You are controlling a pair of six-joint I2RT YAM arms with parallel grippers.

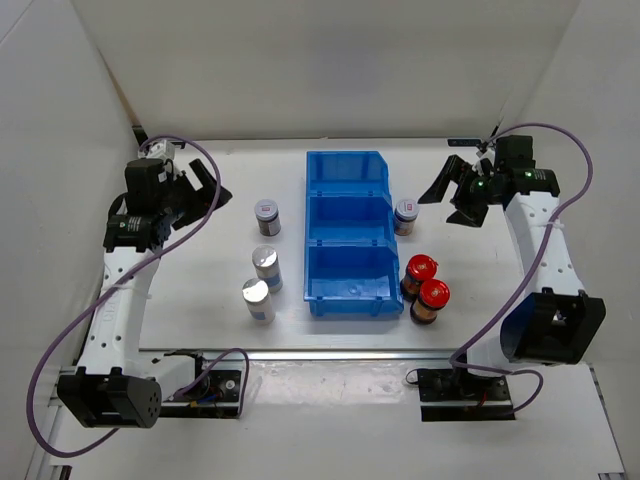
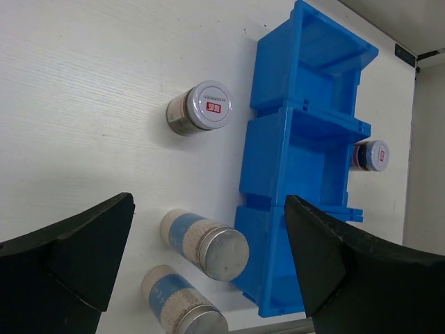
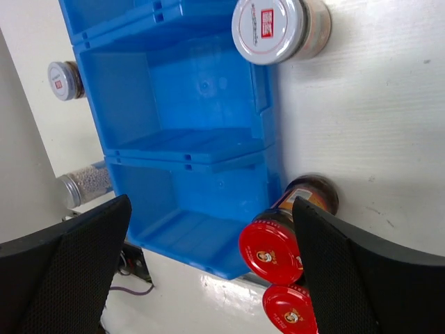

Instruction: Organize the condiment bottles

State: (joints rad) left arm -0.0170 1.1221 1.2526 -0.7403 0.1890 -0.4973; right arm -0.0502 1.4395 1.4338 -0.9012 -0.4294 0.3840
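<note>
Closest to the near edge of the table (image 1: 215, 330), left of the bin (image 1: 312, 250), stands the near silver jar (image 1: 258, 300), with the far silver jar (image 1: 266, 268) just beyond it. Right of the bin, the near red jar (image 1: 432, 300) and far red jar (image 1: 420, 273) stand close together, perhaps touching, and the far one is right beside the bin's wall. Farther back, the left grey jar (image 1: 267, 216) stands apart from the bin and the right grey jar (image 1: 406, 215) just beside it. No jar is in any compartment.

Every jar is upright, with its long axis vertical and its lid up.

They look small, stiff and light. The round sides are smooth and probably slick, and if the jars are glass a drop could break them. The safest hold is probably across the body just under the lid, coming from above. The red pair leaves little room for a finger between them.

Toward the far left corner the left gripper (image 1: 208, 205) hovers with fingers wide apart, holding nothing. The right gripper (image 1: 443, 208), toward the far right corner, is also spread and holding nothing.
</note>
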